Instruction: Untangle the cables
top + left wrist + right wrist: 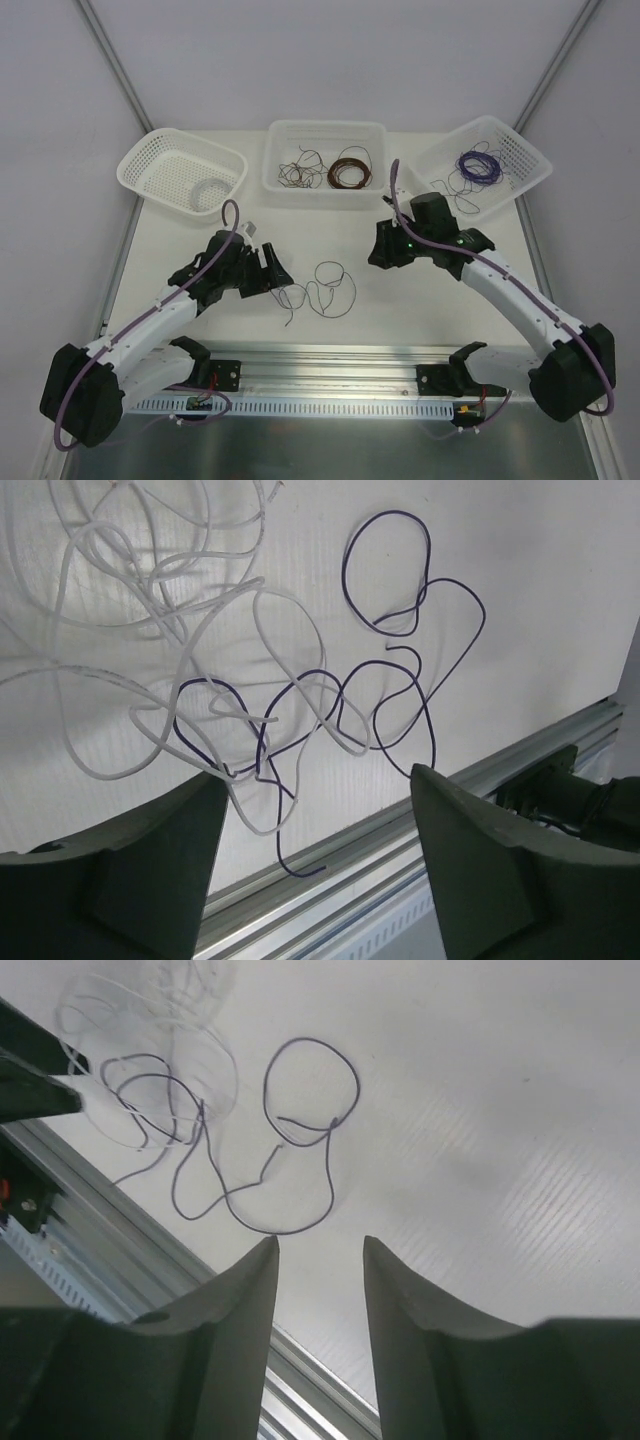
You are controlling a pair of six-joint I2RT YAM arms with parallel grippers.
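Loosely spread at the middle of the top view, the cables lie flat on the counter: hair-thin, with a dark purple strand curling in open loops and a whitish strand crossing it toward the upper left of the left wrist view. The counter is white and finely ribbed, edged along the bottom by an aluminium rail; pale walls and grey struts close in the room. The left gripper sits just left of the clump, fingers spread wide and holding nothing. The right gripper hangs to the right, well apart from the strands, its fingers parted and bare. Along the top stand a left basket, a middle tub and a right basket, each with wire inside
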